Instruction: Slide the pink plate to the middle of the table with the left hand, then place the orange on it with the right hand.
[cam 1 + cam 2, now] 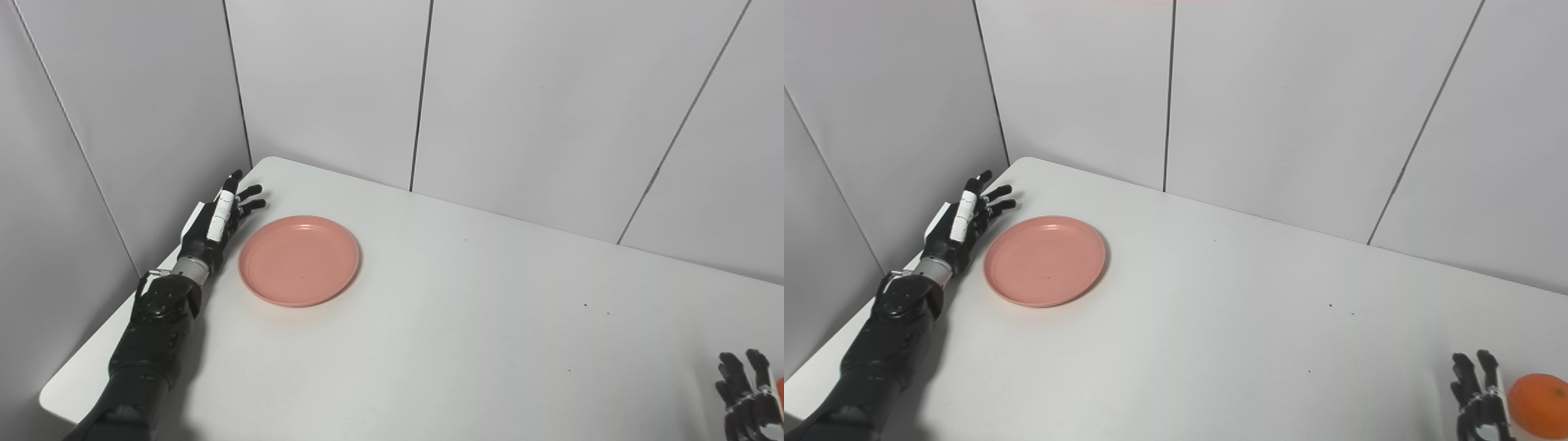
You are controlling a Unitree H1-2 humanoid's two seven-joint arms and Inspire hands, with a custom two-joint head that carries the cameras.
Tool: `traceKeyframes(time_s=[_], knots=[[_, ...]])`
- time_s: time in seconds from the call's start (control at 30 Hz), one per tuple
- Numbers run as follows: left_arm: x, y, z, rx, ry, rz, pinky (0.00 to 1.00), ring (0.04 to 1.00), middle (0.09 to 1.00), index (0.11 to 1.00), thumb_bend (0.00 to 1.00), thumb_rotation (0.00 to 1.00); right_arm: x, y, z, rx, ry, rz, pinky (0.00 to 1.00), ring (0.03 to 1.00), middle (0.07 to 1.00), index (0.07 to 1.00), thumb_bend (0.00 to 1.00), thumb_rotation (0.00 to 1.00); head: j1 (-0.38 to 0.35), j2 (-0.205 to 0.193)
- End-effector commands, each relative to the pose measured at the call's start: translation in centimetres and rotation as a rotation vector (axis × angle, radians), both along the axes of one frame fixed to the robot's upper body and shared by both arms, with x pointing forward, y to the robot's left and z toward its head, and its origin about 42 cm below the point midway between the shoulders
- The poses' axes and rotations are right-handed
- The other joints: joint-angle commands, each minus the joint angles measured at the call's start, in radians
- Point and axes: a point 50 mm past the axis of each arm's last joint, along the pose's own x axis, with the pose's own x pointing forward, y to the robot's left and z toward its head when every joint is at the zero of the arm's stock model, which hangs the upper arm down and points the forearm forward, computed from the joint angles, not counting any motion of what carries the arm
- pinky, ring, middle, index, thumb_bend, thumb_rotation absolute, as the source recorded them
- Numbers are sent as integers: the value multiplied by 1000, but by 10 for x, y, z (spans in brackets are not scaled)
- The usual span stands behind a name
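Pink plate [299, 260] on the surface's [465, 318] left part, the open, empty left hand [218, 223] just beside it; open right hand [1479, 398] beside the orange [1538, 405].

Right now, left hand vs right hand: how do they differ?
The left hand lies beside the pink plate, by the table's far left corner; the right hand stands next to the orange, near right. Left is fully visible; right is cut off. Both are open, holding nothing.
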Motion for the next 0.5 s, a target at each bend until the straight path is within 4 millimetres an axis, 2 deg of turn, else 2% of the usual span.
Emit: traceKeyframes(time_s=[0.0,0.2,0.47], knots=[[15,-8,23,5,-72,-47,944,838,877,965,1000,995,-13,11,-24,44,74,8,1000,977,937,994,921,1000,-2,2],[14,-17,17,-20,-56,-100,943,829,878,951,1000,979,-13,11,-24,37,73,6,1000,972,932,991,922,1000,-3,2],[11,-27,9,-78,-23,-132,973,897,908,1000,1000,943,-13,10,-24,30,71,7,1000,968,927,989,913,1000,-6,6]])
